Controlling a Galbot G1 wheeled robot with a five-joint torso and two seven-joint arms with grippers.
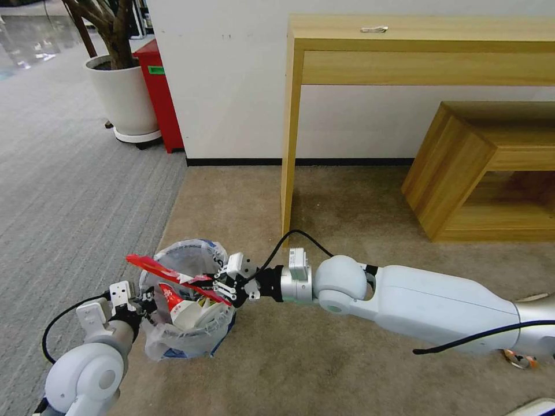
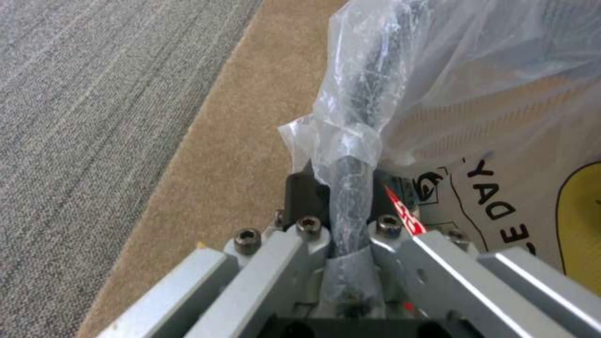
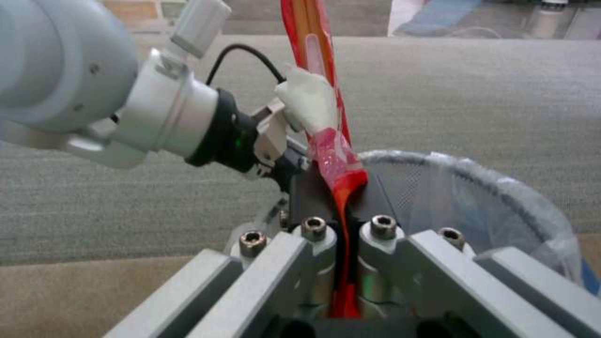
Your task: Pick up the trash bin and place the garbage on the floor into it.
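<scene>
The left gripper [image 1: 140, 301] clamps the bag-lined rim of the trash bin [image 1: 191, 341], while the right gripper [image 1: 222, 287], over the bin's mouth, pinches a long red wrapper [image 1: 167, 271].

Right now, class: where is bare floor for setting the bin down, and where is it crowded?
Free: tan carpet between table leg and low shelf; also below the right arm. Crowded: the bin mouth, both grippers and red wrapper there.
</scene>
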